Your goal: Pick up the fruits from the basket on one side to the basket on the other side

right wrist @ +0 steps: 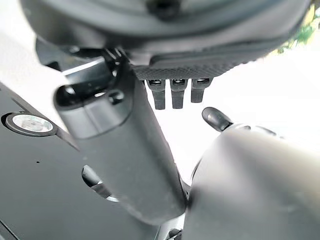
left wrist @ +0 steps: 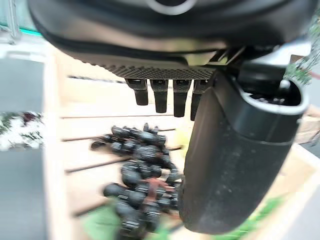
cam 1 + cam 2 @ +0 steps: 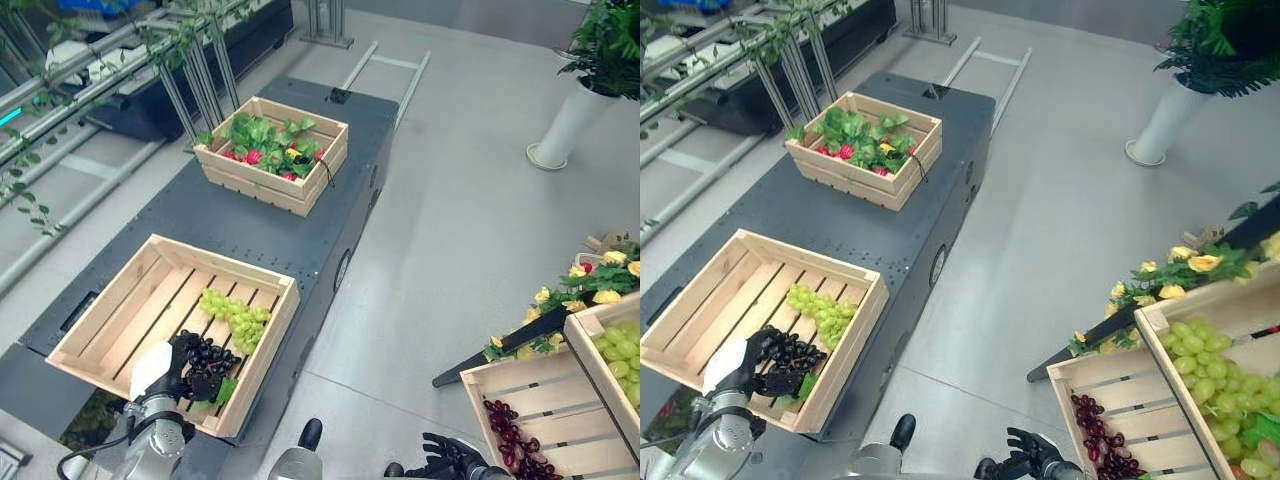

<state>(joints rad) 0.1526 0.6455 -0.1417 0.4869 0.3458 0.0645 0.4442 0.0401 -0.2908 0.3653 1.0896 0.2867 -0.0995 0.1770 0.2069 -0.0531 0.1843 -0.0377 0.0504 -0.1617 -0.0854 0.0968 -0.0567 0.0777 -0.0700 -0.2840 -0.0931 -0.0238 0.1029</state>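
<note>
The left hand [image 3: 178,368] hung with relaxed fingers over dark grapes [image 3: 208,358] lying beside green grapes [image 3: 236,317] in a wooden crate [image 3: 105,315] on the dark platform [image 3: 250,225]. The right hand [image 3: 450,459] hovered with loose fingers above grey floor [image 3: 450,230], near more crates [image 3: 520,400].

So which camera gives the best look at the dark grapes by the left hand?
The left wrist view: the dark grapes lie close up on the crate slats, below the fingers. Both eye views show them small, beside the left hand.
</note>
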